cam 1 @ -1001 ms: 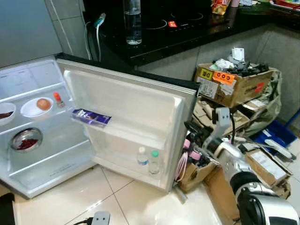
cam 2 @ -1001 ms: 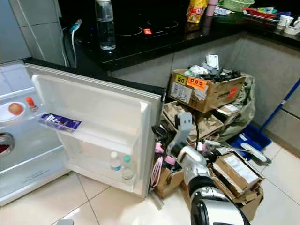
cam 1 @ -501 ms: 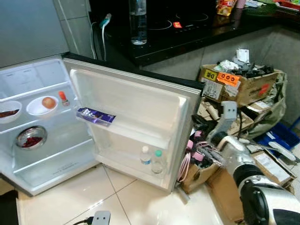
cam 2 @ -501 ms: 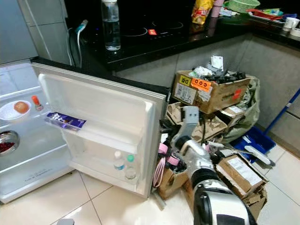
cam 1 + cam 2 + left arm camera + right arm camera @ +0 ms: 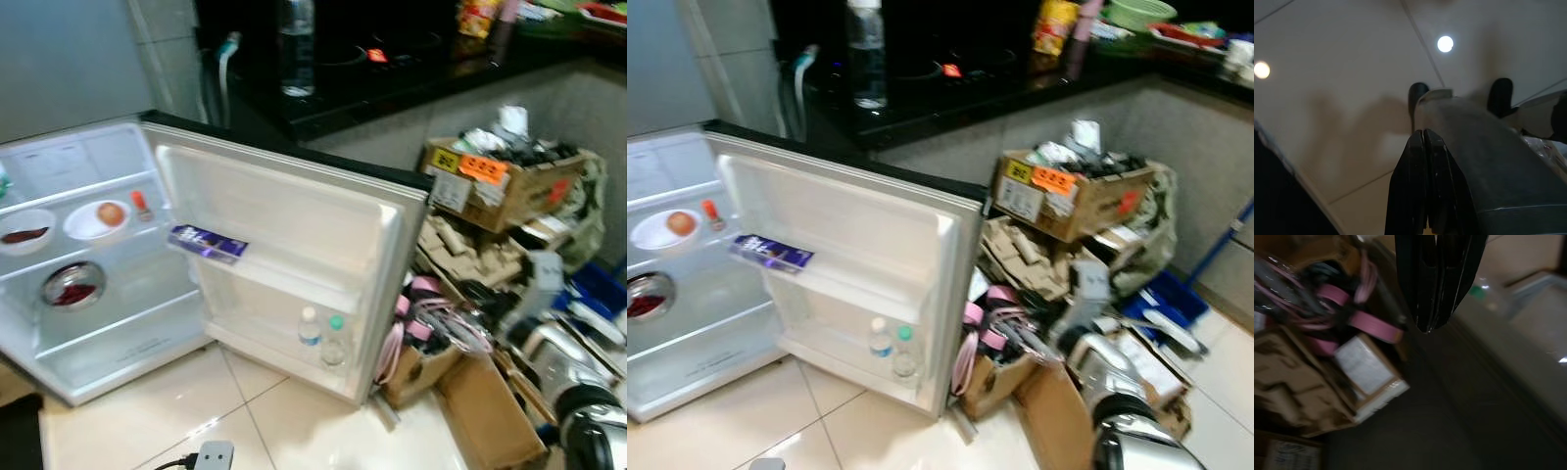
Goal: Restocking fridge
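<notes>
The small fridge (image 5: 59, 338) stands open at the left, its white door (image 5: 294, 225) swung out toward me. On the door's upper shelf lies a purple packet (image 5: 208, 243), and two small bottles (image 5: 323, 338) stand in its lower shelf. Inside are a plate with an orange ball (image 5: 98, 217), a small red bottle (image 5: 141, 204) and a bowl of red bits (image 5: 69, 286). My right arm (image 5: 563, 362) is at the lower right, past the door's edge, beside the boxes. The right gripper (image 5: 1432, 325) is shut and holds nothing. The left gripper (image 5: 1423, 134) hangs shut over the floor tiles.
A clear water bottle (image 5: 297, 49) stands on the black counter behind the fridge. Cardboard boxes of clutter (image 5: 500, 181) and pink cables (image 5: 426, 313) crowd the floor right of the door. Part of my left arm shows over the tiles in front.
The view has shifted a little and gone blurry. My right arm has drawn back to the right, away from the door's edge. Nothing in the fridge has moved.
</notes>
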Controlling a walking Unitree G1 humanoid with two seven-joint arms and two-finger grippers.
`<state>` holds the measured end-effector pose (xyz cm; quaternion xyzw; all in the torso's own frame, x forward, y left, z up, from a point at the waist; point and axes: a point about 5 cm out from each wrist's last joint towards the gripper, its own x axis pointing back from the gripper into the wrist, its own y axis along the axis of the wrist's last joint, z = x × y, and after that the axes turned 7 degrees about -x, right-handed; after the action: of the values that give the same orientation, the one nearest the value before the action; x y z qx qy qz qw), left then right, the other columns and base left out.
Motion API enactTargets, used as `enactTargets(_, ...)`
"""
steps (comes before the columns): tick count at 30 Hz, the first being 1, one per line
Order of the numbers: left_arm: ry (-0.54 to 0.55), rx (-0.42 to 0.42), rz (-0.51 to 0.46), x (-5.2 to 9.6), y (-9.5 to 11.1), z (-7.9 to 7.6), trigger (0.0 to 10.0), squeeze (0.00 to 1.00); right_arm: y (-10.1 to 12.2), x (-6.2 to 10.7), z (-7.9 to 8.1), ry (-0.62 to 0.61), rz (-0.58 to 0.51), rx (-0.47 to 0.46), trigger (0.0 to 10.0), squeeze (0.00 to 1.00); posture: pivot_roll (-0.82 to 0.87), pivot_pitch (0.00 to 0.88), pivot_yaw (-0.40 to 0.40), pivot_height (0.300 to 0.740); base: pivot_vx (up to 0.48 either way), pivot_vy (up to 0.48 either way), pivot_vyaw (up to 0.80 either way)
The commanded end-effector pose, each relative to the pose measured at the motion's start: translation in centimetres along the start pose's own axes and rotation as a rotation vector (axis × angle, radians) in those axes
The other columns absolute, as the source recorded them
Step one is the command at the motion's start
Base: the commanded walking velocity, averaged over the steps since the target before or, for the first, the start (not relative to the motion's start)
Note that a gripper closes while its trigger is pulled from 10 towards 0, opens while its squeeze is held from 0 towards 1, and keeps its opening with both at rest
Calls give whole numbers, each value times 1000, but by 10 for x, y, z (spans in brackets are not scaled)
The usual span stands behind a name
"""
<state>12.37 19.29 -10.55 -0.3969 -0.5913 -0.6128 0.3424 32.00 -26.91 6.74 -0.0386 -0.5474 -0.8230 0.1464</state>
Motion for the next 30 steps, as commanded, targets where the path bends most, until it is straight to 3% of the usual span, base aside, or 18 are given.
enactTargets(1,-4,5,46,2,-13,-1,10000,0,-1,2,-7,-76,13,6,10000,0,-94,0,-20,740,0,0,775)
enactTargets(7,-7,5,47,2,-14,-1,10000,0,13,9,-23,-255,-33,58,10000,0,-94,0,-24,740,0,0,769)
enactTargets(9,-7,5,48,2,-14,-1,10000,0,20,13,-33,-372,-55,74,10000,0,-94,0,-24,740,0,0,0)
enactTargets(19,-10,3,48,2,-13,-2,10000,0,40,22,-48,-555,-107,128,10000,0,-94,0,-26,740,0,0,0)
enactTargets(23,-12,2,48,2,-14,-2,10000,0,50,13,-38,-476,-175,60,10000,0,-97,0,-21,740,0,0,0)
enactTargets(24,-13,0,49,2,-14,-2,10000,0,53,3,-23,-356,-197,36,10000,0,-97,0,-21,740,0,0,0)
enactTargets(30,-12,4,54,3,-17,-2,10000,0,67,-11,-5,-261,-236,47,10000,0,-83,0,-23,740,0,0,0)
